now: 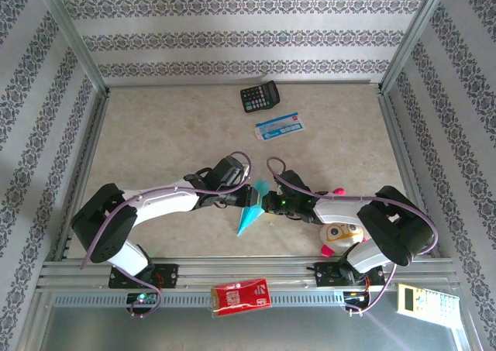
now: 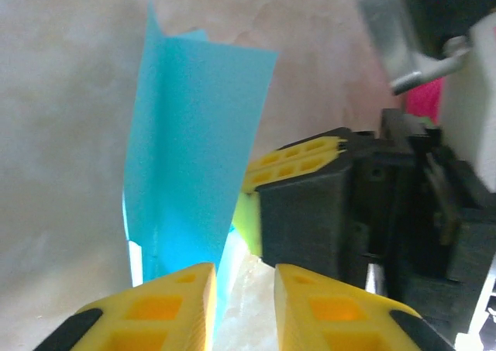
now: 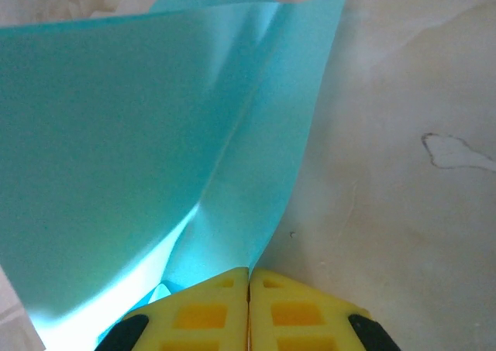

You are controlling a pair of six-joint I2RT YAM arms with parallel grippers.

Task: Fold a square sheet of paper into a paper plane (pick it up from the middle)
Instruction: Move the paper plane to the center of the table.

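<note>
Right end effector [image 3: 248,283] is clenched on the paper plane [image 1: 250,213], pads meeting on the folded paper near its wide tail end. The plane hangs between the two arms, near the front middle of the bench [image 1: 155,134]. It looks lifted off the surface, but height is hard to confirm from above. Long axis: tail toward the far side, nose pointing near and slightly left in the top view.

Left end effector [image 2: 244,280]: jaws partly apart, clear gap between the pads, nothing clamped. The paper's edge runs down just beside the inner face of one pad; can't tell if it touches. So the plane sits straight ahead of the left end effector, off-centre in its gap, with the right one's pads clamped on the paper on the other side.

Judgement: both arms are about equally near. Right has the grip, left is free to pinch or crease. The next move turns on centring the paper in the left gap.

Surroundings: beige marbled bench, metal frame, patterned wallpaper. Calculator [image 1: 260,97] and blue-and-white card [image 1: 279,126] on the far side, well apart. White-and-pink toy [image 1: 339,233] by the right arm, red packet [image 1: 241,297] on the front rail.
</note>
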